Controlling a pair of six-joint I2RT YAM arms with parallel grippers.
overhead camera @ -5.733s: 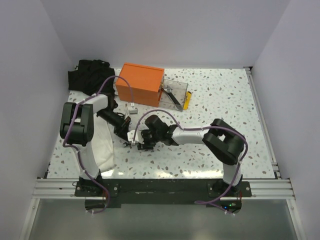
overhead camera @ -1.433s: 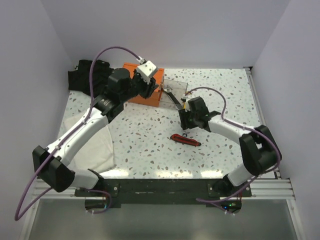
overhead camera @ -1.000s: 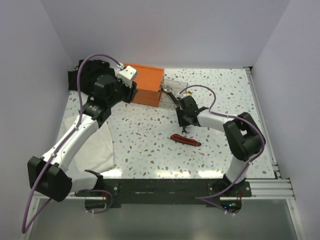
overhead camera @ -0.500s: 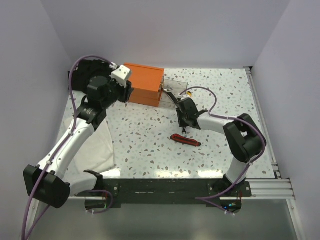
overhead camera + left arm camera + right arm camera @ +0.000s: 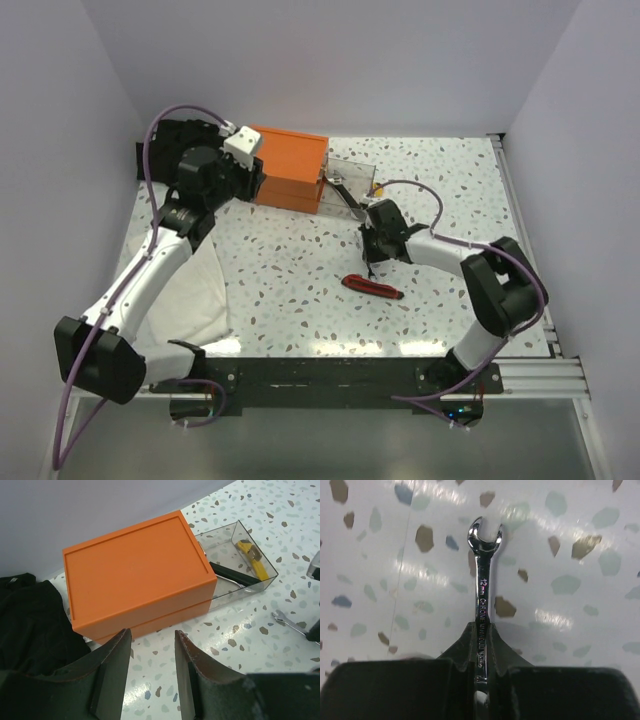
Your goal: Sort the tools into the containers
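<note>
— Can you see the whole wrench (image 5: pixel 482 595)?
— No. From the right wrist its lower end is lost between the fingers of the right gripper (image 5: pixel 481 632), and the lettering there blurs.
— And the tray (image 5: pixel 262 584)?
— Its inner end is hidden inside the orange box (image 5: pixel 135 575), which covers one end of the dark-handled tool (image 5: pixel 230 574). The black cloth bundle (image 5: pixel 30 625) runs off the left edge.
— From overhead?
— The wrench is too small to pick out.

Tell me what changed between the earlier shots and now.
The left gripper went out from the near middle of the table to the orange box, then drifted left along its front, jaws open and empty. The right gripper reached out beside the clear tray and shut on a silver wrench lying on the table. Box and tray stayed put.
</note>
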